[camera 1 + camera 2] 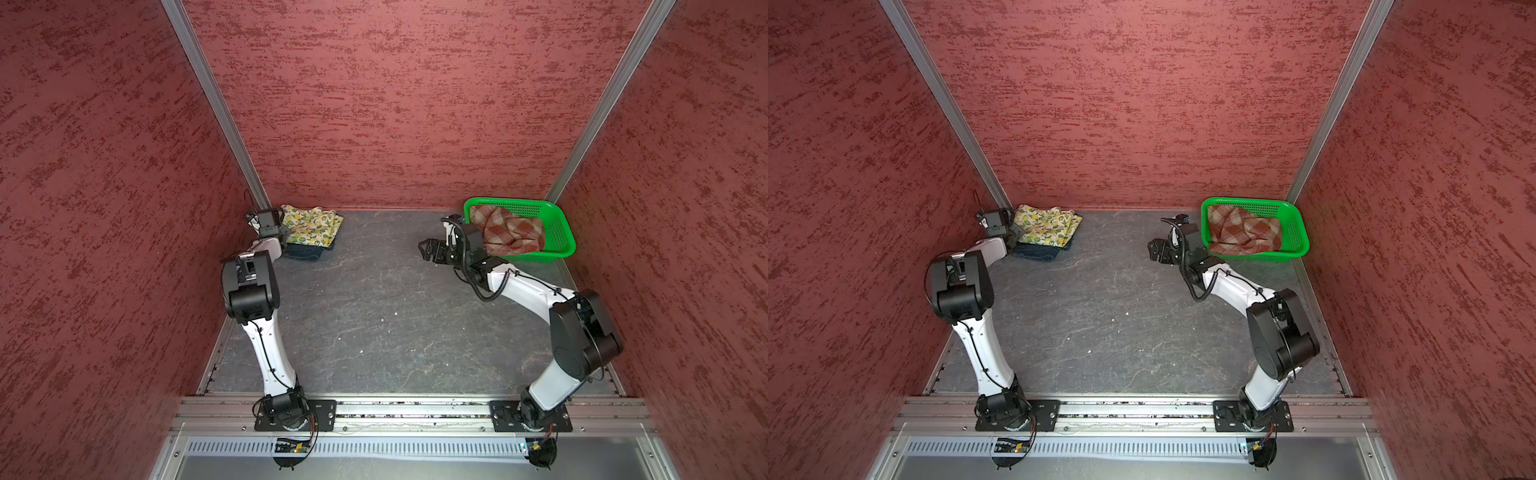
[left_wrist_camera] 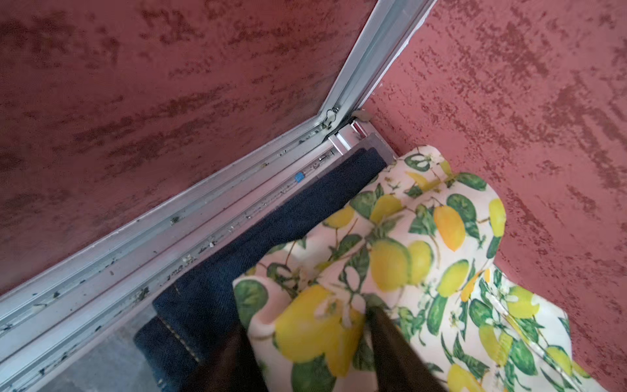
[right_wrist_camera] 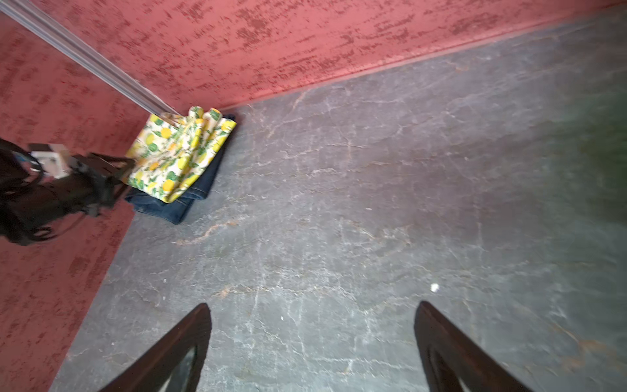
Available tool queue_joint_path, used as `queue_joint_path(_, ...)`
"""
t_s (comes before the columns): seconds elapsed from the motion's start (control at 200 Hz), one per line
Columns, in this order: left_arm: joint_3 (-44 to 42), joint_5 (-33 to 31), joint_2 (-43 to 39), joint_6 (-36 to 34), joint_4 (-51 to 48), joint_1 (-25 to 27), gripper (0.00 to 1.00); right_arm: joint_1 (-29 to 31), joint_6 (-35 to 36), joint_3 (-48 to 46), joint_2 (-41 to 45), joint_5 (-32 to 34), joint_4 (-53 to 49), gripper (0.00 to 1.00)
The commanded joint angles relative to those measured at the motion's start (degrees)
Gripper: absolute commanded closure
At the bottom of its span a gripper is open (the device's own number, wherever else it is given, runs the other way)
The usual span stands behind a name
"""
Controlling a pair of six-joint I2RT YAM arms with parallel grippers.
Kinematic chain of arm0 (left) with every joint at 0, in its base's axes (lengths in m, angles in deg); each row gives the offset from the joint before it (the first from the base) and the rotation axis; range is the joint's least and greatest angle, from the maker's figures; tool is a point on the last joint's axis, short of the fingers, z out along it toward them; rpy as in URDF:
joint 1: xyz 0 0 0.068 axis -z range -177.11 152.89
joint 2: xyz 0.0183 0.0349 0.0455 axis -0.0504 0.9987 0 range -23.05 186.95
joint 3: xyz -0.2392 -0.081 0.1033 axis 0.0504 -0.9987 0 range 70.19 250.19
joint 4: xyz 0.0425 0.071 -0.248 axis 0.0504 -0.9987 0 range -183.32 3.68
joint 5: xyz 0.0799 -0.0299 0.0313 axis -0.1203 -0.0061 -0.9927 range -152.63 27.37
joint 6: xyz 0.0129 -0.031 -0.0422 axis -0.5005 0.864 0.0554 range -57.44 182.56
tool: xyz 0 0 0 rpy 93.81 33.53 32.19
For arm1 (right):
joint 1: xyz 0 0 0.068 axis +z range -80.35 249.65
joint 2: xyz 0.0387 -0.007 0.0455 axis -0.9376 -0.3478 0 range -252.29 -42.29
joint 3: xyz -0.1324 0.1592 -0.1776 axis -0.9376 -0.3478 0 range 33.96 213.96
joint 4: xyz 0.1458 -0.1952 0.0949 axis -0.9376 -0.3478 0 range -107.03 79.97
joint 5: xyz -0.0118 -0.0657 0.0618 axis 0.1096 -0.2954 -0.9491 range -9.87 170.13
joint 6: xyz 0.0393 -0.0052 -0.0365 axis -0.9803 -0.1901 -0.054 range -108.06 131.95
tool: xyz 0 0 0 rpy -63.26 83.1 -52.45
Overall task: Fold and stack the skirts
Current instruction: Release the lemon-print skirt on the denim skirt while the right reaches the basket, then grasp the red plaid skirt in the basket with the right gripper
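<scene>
**Two skirts stacked far left, one in the basket far right**

In the far left corner of the counter (image 1: 374, 316), the lemon-print skirt (image 1: 313, 226) lies folded on top of the dark denim skirt (image 1: 305, 253). The denim shows along the pile's near and left edges. The pile sits against the back wall, right at the corner post.

The left claw (image 2: 305, 322) is at the pile's left edge. Its dark fingers (image 2: 397, 346) stand apart with a fold of the lemon-print skirt between them, not pinched; the view is blurred there.

The right claw (image 3: 312, 303) hangs over bare counter right of the middle, spread wide and empty, pointing toward the left.

Just behind the right claw's wrist, in the far right corner, stands the green basket (image 1: 559, 232), a perforated plastic tub. The plaid skirt (image 1: 511, 235) lies crumpled inside it, unfolded, and fills most of the bottom. Nothing else is visible in the basket.

The counter is dark grey with pale, marble-like veins and a few white specks. Red mottled walls (image 1: 395, 104) close it in on three sides, joined by aluminium posts. A metal rail (image 1: 415, 411) along the near edge carries both arm bases.
</scene>
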Motion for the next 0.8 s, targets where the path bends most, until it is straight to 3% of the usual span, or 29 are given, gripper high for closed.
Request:
queue_joint_path(0.0,2.6,1.2,0.1,-2.0,-4.1,0.2,0.01,-0.1,1.8,5.4,0.8,6.7,-5.8,0.04)
queue_joint_path(0.175,1.7,4.4,-6.8,-4.3,-2.8,2.5,0.01,-6.1,1.3,15.9,-1.6,12.4,-17.2,0.02)
queue_joint_path(0.376,-8.2,1.9,-20.2,-11.1,1.4,9.1,0.0,-14.7,-2.1,24.9,-6.8,14.8,-26.8,0.05)
queue_joint_path(0.471,-15.9,2.0,-27.4,-12.7,4.0,12.8,0.0,-17.4,-4.5,24.2,-6.4,16.8,-28.6,0.06)
queue_joint_path(0.596,-26.6,9.1,-36.1,-10.4,9.2,15.3,0.0,-20.3,-7.5,20.8,-4.4,17.0,-29.8,0.07)
queue_joint_path(0.791,-33.3,12.6,-43.2,-10.0,5.1,22.1,0.0,-22.5,-10.5,16.1,-0.5,18.2,-32.9,0.1)
